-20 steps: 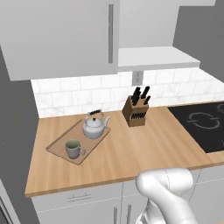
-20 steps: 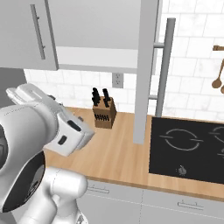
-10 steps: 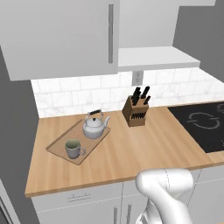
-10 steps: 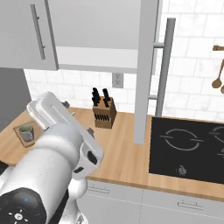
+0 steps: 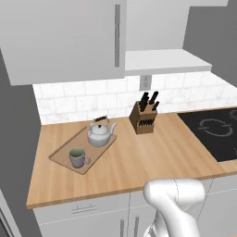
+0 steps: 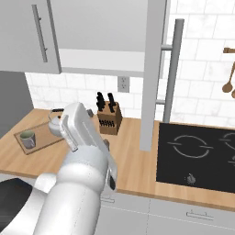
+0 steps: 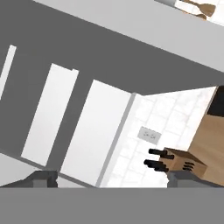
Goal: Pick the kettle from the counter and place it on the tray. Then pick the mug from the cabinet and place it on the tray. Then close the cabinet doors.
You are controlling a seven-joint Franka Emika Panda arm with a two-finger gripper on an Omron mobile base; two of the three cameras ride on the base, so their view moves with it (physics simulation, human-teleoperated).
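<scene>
While the arm reaches forward with its gripper raised:
Kettle (image 5: 101,133): upright on the tray (image 5: 62,155), its back end.
Mug (image 5: 78,157): on the tray's front end.
Tray: worktop's (image 5: 139,162) left part.
Cabinet doors (image 5: 65,39): left shut, right (image 6: 153,69) swung out.
Fingers (image 7: 41,179): spread wide, empty.
Knife block (image 5: 142,118): back edge.

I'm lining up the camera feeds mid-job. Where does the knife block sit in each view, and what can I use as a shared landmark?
Left base view: the knife block stands at the back of the counter, right of centre, right of the tray.
Right base view: left of centre, against the tiled wall, just past the arm.
Hand view: lower right, lying sideways because the camera is rolled.
Shared landmark: the wall outlet just above the block.
</scene>
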